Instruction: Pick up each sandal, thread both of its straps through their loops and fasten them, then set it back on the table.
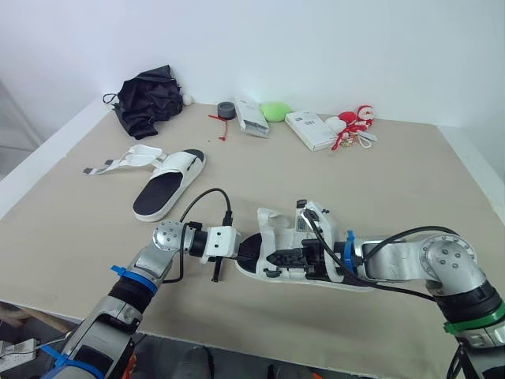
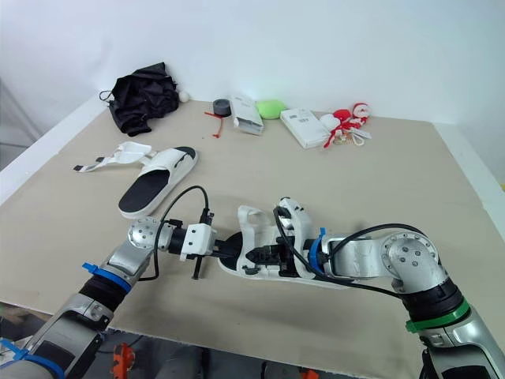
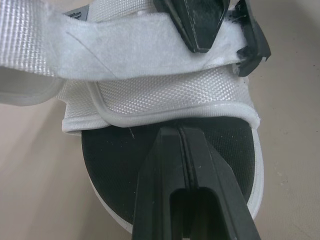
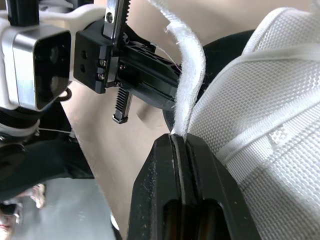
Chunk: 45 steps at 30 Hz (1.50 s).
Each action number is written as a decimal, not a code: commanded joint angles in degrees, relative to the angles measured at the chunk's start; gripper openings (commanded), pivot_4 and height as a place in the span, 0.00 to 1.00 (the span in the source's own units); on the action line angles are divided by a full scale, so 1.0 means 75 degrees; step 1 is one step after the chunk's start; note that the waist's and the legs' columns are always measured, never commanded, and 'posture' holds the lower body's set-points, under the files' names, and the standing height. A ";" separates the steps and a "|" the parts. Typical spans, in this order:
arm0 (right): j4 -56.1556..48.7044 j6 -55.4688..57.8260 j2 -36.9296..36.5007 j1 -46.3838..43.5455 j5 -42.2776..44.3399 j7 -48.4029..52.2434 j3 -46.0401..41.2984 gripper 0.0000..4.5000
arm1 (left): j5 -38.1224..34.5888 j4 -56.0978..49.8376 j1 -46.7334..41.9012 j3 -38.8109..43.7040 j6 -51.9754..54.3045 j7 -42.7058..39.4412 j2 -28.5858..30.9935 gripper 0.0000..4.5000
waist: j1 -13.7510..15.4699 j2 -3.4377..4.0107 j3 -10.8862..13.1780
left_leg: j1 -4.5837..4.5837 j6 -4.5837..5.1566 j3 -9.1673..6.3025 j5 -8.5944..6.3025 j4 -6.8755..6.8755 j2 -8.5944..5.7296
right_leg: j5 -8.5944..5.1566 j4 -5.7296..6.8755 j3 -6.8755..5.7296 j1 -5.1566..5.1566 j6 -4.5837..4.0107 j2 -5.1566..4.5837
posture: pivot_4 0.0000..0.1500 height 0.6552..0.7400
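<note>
Your nearer sandal [image 1: 278, 230] lies flat by the near edge of the tabletop [image 1: 394, 181], about midway along it, black footbed up, between the two pincers. Your right pincer [image 4: 179, 139] is pinched tight on the edge of a loose white strap [image 4: 191, 75], which stands up from the fingertips beside the woven upper. Your left pincer [image 3: 179, 132] comes in over the open end of the footbed with its fingers pressed together, tips at the piped edge of the white band. You cannot tell whether any fabric is caught between them.

The other sandal [image 1: 170, 185] lies well apart, toward the left edge, with its loose straps [image 1: 118, 163] trailing out flat toward that edge.

Along the far edge, a crumpled black cloth [image 1: 146, 99] sits near the far left corner. A dark tape roll [image 1: 226, 110], a white box [image 1: 252, 117], a green lump [image 1: 275, 110], a second white box [image 1: 310, 130] and a red-and-white toy [image 1: 353, 122] follow toward the right.
</note>
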 commanded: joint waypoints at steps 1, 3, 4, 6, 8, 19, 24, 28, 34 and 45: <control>0.0024 0.0563 -0.0223 0.0257 -0.0423 0.0076 0.0516 0.01 | 0.0782 0.0634 0.0463 -0.0842 0.0442 -0.0345 0.0115 0.00 | 0.0000 0.0000 0.0000 | 0.0000 0.0000 0.0000 0.0000 0.0000 0.0000 | -0.0001 0.0000 0.0000 0.0000 -0.0001 0.0000 | 1.00 0.98; -0.0060 0.0560 -0.0249 0.0310 -0.0517 0.0315 0.0418 0.01 | 0.0787 0.0653 0.0442 -0.0838 0.0438 -0.0336 0.0107 0.00 | 0.0000 0.0000 0.0000 | 0.0000 0.0000 0.0000 -0.0001 0.0000 0.0000 | -0.0002 0.0000 0.0000 -0.0001 -0.0002 -0.0003 | 1.00 0.98; -0.0134 0.0573 -0.0261 0.0325 -0.0611 0.0466 0.0381 0.01 | 0.0789 0.0661 0.0436 -0.0837 0.0436 -0.0334 0.0103 0.00 | 0.0000 0.0000 0.0000 | 0.0001 0.0000 0.0001 -0.0001 0.0000 -0.0001 | -0.0003 0.0000 0.0000 -0.0001 -0.0003 -0.0006 | 1.00 0.98; -0.0430 0.0569 -0.0283 0.0393 -0.0974 0.0960 0.0272 0.01 | 0.0793 0.0672 0.0429 -0.0838 0.0430 -0.0340 0.0101 0.00 | 0.0001 0.0000 0.0001 | 0.0000 0.0000 0.0000 -0.0001 0.0000 -0.0002 | -0.0004 0.0000 -0.0001 -0.0002 -0.0002 -0.0008 | 1.00 0.98; -0.0721 0.0559 -0.0333 0.0466 -0.1512 0.1536 0.0182 0.01 | 0.0805 0.0705 0.0402 -0.0843 0.0425 -0.0339 0.0084 0.00 | 0.0001 0.0001 0.0001 | 0.0000 -0.0002 -0.0002 -0.0004 -0.0001 -0.0006 | -0.0009 0.0000 -0.0001 -0.0002 0.0001 -0.0014 | 1.00 0.98; -0.1312 0.0356 -0.0690 0.0160 -0.4365 0.4590 0.0154 0.29 | 0.0793 0.0870 0.0253 -0.0858 0.0370 -0.0288 0.0061 0.00 | 0.0086 0.0001 0.0007 | 0.0000 -0.0016 -0.0038 -0.0013 0.0000 -0.0033 | -0.0020 -0.0006 -0.0005 -0.0019 0.0019 -0.0038 | 1.00 0.98; -0.0196 0.0593 -0.0326 -0.0442 -0.3714 0.4835 -0.0682 0.73 | 0.0784 0.0895 0.0239 -0.0866 0.0364 -0.0269 0.0033 0.00 | 0.0120 -0.0001 0.0016 | 0.0001 -0.0018 -0.0052 -0.0013 0.0002 -0.0033 | -0.0019 -0.0006 -0.0015 -0.0017 0.0015 -0.0038 | 1.00 0.98; 0.0818 0.0927 0.0117 -0.1409 -0.3113 0.4624 -0.1124 0.73 | 0.0777 0.0907 0.0235 -0.0888 0.0354 -0.0255 -0.0014 0.00 | 0.0129 0.0014 0.0045 | 0.0002 -0.0022 -0.0038 -0.0010 0.0006 -0.0029 | -0.0006 -0.0004 -0.0006 -0.0009 -0.0003 -0.0038 | 1.00 0.98; 0.1316 0.1476 0.0592 -0.1869 -0.3621 0.4224 -0.1117 0.73 | 0.0797 0.0944 0.0214 -0.0892 0.0333 -0.0231 -0.0074 0.00 | 0.0179 0.0017 0.0049 | -0.0002 -0.0023 -0.0057 -0.0008 0.0002 -0.0031 | -0.0010 -0.0004 -0.0019 -0.0021 0.0012 -0.0035 | 1.00 0.98; 0.1344 0.2061 0.1098 -0.2009 -0.4215 0.4356 -0.1398 0.61 | 0.0802 0.0839 0.0317 -0.0905 0.0351 -0.0177 -0.0081 0.00 | 0.0179 0.0026 0.0053 | -0.0007 -0.0023 -0.0062 -0.0008 0.0005 -0.0041 | -0.0010 -0.0002 -0.0022 -0.0021 0.0017 -0.0038 | 1.00 0.98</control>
